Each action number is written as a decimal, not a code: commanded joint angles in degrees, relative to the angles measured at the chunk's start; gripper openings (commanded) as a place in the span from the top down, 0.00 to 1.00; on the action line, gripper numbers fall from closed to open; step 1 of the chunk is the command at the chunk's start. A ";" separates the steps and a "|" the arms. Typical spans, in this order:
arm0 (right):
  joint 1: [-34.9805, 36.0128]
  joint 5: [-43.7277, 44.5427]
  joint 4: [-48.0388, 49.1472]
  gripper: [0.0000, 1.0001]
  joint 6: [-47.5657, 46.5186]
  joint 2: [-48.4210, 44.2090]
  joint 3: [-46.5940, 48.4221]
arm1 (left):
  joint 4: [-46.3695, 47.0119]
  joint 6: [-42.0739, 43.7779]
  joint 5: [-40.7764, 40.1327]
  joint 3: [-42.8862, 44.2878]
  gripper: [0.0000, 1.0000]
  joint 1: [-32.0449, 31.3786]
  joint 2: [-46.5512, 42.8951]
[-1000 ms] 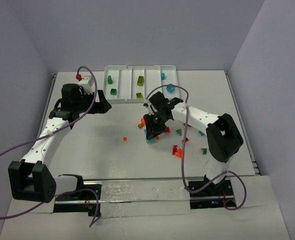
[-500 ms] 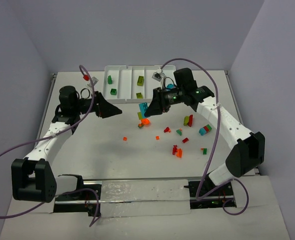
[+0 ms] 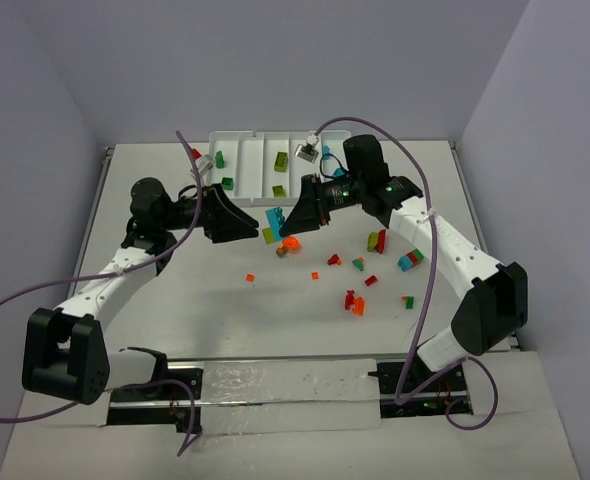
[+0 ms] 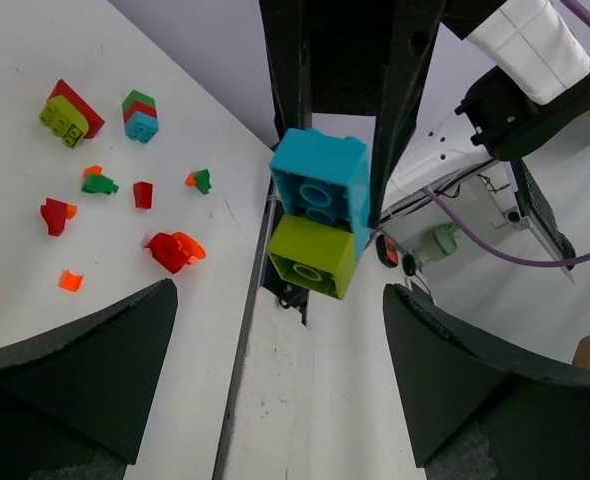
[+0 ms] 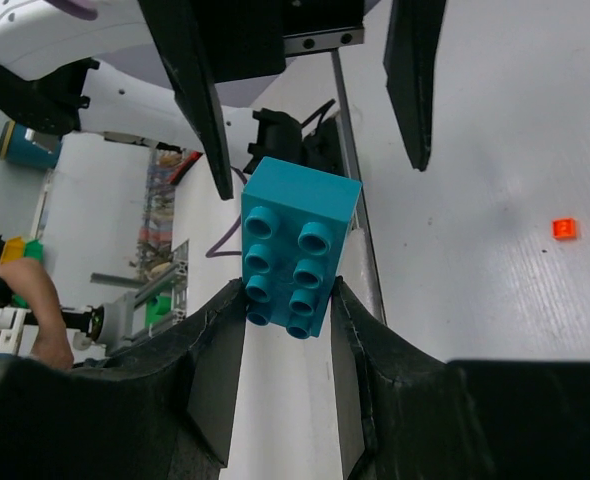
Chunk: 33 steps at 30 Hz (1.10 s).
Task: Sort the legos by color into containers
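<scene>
Teal-and-lime stack (image 3: 272, 224) is hanging in mid-air between the two arms, above the table (image 3: 195, 310) and short of the white tray (image 3: 237, 140). The right pincer (image 3: 286, 224) is clamping the teal brick (image 5: 297, 250) by its sides, so the lime brick (image 4: 313, 255) is sticking out free. Left pincer (image 3: 249, 230) is facing the stack with jaws spread wide, gripping nothing, probably lining up to pull the lime brick off, since the two colours are needing separate compartments; loose legos (image 3: 355, 302) are lying scattered on the table.

We see a matte white desk (image 3: 215, 320) enclosed by plain pale-lavender walls (image 3: 295, 60) behind it and on both sides of it. The light is even, and only soft shadows fall on the desk.
</scene>
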 commanded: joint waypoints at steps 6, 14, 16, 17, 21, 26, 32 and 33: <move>1.46 -4.37 7.22 1.00 4.51 -3.45 -1.26 | 17.60 -11.77 2.00 -1.49 0.09 -1.33 1.64; 1.62 -5.60 11.27 1.00 8.11 -3.12 -2.21 | 38.33 -26.77 3.24 -4.38 0.11 -2.70 3.83; 1.62 -5.81 12.18 1.00 8.73 -3.27 -2.52 | 39.80 -27.61 3.24 -4.35 0.13 -2.98 4.35; 1.62 -6.05 13.02 1.00 9.30 -3.36 -2.56 | 39.80 -27.65 3.24 -4.34 0.14 -3.01 4.39; 2.03 -6.69 14.84 1.00 11.06 -3.95 -3.86 | 39.76 -27.67 2.56 -4.47 0.15 -3.26 4.46; 2.11 -7.15 15.90 1.00 11.78 -3.91 -3.81 | 36.93 -26.45 2.19 -3.99 0.25 -3.57 4.39; 2.41 -6.97 15.78 1.00 11.59 -3.64 -3.60 | 33.88 -24.76 2.18 -3.31 0.40 -4.19 4.39; 2.41 -6.94 15.62 1.00 11.50 -3.63 -3.51 | 33.73 -24.75 2.20 -3.36 0.42 -4.35 4.41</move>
